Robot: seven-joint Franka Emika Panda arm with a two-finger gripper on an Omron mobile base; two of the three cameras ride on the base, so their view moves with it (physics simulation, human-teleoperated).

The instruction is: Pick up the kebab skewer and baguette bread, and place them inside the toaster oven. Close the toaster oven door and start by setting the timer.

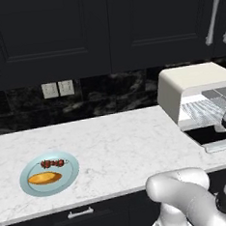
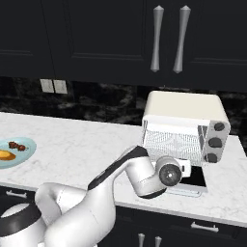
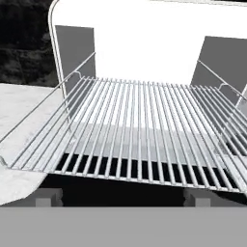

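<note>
With the toaster oven (image 2: 185, 128) open and its wire rack (image 3: 140, 130) bare, the spread, empty-jawed gripper (image 2: 185, 168) must next cross left to the kebab skewer (image 1: 52, 163) and baguette bread (image 1: 44, 178) on their plate (image 1: 72, 179).

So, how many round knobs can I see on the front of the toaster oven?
3. They sit in a column on the right side of the toaster oven front: the top knob, the middle knob and the bottom knob. None appears hidden.
</note>
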